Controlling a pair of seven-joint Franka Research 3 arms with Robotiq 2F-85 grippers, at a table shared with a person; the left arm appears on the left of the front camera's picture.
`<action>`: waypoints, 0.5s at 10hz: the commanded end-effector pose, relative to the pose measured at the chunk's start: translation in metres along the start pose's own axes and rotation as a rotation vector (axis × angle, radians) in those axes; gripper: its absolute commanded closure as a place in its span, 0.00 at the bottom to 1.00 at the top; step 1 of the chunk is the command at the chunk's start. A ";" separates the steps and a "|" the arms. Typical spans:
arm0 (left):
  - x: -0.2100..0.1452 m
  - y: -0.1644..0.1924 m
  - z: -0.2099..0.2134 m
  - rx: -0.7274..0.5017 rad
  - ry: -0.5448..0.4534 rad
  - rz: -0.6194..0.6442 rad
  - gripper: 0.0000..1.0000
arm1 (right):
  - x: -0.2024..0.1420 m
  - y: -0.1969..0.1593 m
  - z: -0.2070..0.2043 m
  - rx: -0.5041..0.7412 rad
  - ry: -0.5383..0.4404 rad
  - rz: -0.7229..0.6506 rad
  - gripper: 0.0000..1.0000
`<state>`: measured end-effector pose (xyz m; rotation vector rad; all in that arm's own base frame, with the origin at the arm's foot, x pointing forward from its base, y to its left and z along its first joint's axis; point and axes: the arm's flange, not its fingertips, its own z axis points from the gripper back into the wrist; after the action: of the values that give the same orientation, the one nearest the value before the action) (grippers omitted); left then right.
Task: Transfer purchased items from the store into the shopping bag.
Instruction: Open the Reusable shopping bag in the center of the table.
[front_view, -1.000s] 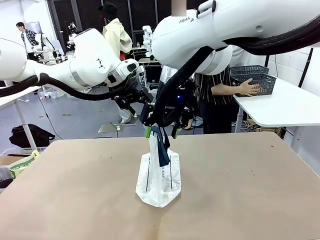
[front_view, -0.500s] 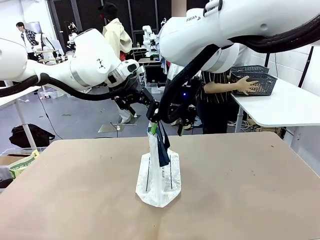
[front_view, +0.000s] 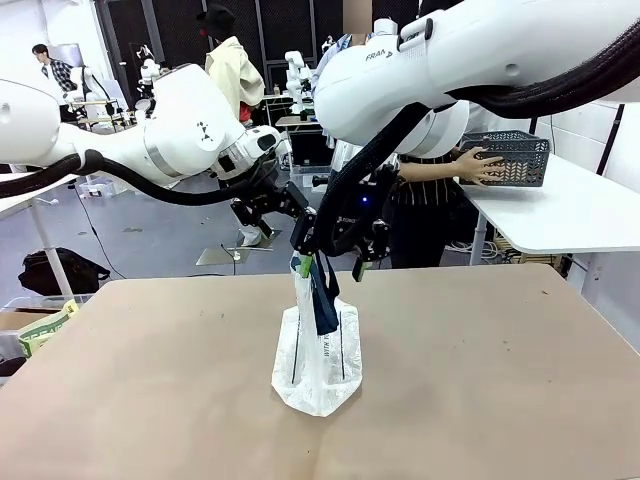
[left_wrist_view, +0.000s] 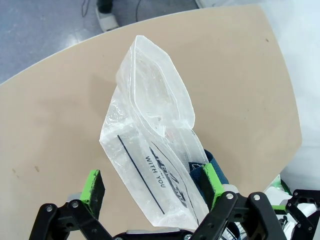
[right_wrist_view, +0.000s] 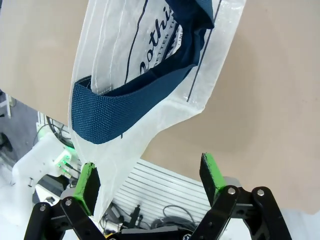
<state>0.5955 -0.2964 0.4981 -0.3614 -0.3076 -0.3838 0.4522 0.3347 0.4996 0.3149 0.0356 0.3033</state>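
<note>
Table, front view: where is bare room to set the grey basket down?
Bare tabletop left of the shopping bag and right of it, out to both edges. Crowded at the bag's top, which left hand and right hand both straddle.

Shopping bag (front_view: 318, 350): mid-table, beneath my left gripper (left_wrist_view: 151, 181) and right gripper (right_wrist_view: 150, 174). Basket (front_view: 515, 160): far right, on a side table (front_view: 560, 215).
</note>
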 end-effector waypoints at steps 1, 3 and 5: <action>0.007 -0.002 0.001 0.023 0.014 0.031 0.00 | 0.005 0.009 0.001 -0.002 -0.010 -0.017 0.00; 0.007 -0.004 0.000 0.025 0.022 0.029 0.00 | 0.002 0.014 0.006 -0.005 -0.023 -0.008 0.00; 0.006 -0.005 0.000 0.029 0.024 0.027 0.00 | 0.006 0.015 0.007 -0.014 -0.033 -0.021 0.00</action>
<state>0.5968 -0.2988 0.4979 -0.3551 -0.2995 -0.3775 0.4504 0.3432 0.5112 0.3242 0.0178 0.3071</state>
